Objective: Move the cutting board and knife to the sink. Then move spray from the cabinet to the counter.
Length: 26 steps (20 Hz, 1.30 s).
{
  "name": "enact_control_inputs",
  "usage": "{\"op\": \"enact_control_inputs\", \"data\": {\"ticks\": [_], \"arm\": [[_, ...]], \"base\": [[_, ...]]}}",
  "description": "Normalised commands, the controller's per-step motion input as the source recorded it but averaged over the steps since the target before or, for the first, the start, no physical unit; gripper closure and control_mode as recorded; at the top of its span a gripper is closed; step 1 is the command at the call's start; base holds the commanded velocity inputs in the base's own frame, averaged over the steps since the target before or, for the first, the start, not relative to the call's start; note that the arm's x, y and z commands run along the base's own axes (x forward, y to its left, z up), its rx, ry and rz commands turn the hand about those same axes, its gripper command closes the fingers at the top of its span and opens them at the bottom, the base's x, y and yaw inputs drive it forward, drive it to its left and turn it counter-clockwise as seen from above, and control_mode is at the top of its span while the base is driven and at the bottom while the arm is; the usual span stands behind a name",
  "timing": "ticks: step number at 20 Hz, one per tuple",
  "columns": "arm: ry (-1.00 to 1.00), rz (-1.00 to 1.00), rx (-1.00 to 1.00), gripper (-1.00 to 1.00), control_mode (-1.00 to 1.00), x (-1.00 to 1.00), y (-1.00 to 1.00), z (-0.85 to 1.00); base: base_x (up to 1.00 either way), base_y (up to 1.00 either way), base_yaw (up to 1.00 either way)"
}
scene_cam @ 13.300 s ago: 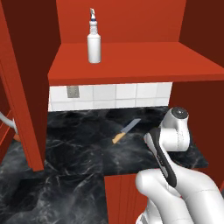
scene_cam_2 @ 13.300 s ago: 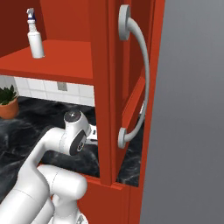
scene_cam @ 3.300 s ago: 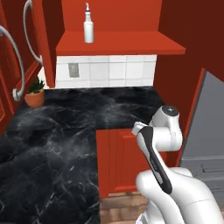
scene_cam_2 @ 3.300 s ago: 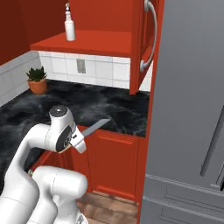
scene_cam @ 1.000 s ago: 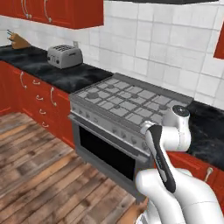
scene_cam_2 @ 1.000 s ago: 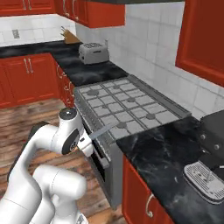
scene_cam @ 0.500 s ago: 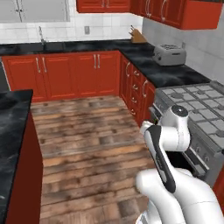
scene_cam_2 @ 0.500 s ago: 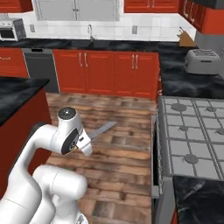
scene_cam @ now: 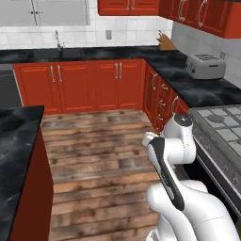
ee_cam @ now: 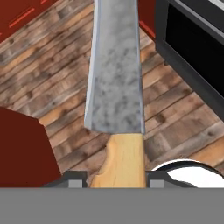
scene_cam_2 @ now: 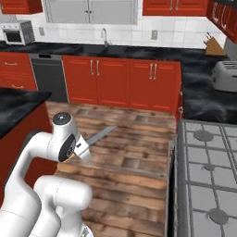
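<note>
My gripper (ee_cam: 118, 177) is shut on the knife's yellow-orange handle (ee_cam: 121, 159). The grey blade (ee_cam: 116, 65) points away from the hand over the wooden floor. In the right base view the knife (scene_cam_2: 99, 135) sticks out from the gripper (scene_cam_2: 82, 149) at waist height, above the floor. The sink (scene_cam_2: 99, 48) with its thin chrome faucet (scene_cam_2: 104, 35) lies in the black counter (scene_cam_2: 152, 53) along the far wall; the faucet (scene_cam: 57, 39) also stands there in the left base view. The cutting board, the spray and the cabinet are out of view.
A stove (scene_cam_2: 208, 162) stands close on the right, with its dark oven front (ee_cam: 192, 48) near the blade. A toaster (scene_cam: 203, 66) and knife block (scene_cam: 164, 43) sit on the right counter. A black-topped island (scene_cam: 14, 136) is at my left. Wooden floor (scene_cam: 94, 141) stretches to the sink.
The whole scene has swung round with the base: the stove has slid to the right and the far wall with the sink has come into view. The knife stays in my gripper.
</note>
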Motion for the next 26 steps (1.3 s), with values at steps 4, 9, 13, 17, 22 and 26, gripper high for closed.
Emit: {"op": "enact_control_inputs", "data": {"ticks": [4, 9, 13, 17, 22, 26], "arm": [[0.0, 0.0, 0.0, 1.0, 1.0, 0.0, 0.0, 0.0], [0.0, 0.0, 0.0, 1.0, 1.0, 0.0, 0.0, 0.0], [0.0, 0.0, 0.0, 1.0, 1.0, 0.0, 0.0, 0.0], [0.0, 0.0, 0.0, 1.0, 1.0, 0.0, 0.0, 0.0], [0.0, 0.0, 0.0, 1.0, 1.0, 0.0, 0.0, 0.0], [0.0, 0.0, 0.0, 1.0, 1.0, 0.0, 0.0, 0.0]], "base": [[0.86, 0.0, 0.11], [0.88, 0.01, 0.14], [0.89, 0.0, 0.12], [0.89, 0.0, 0.11], [0.89, 0.0, 0.12], [0.9, 0.0, 0.12]]}}
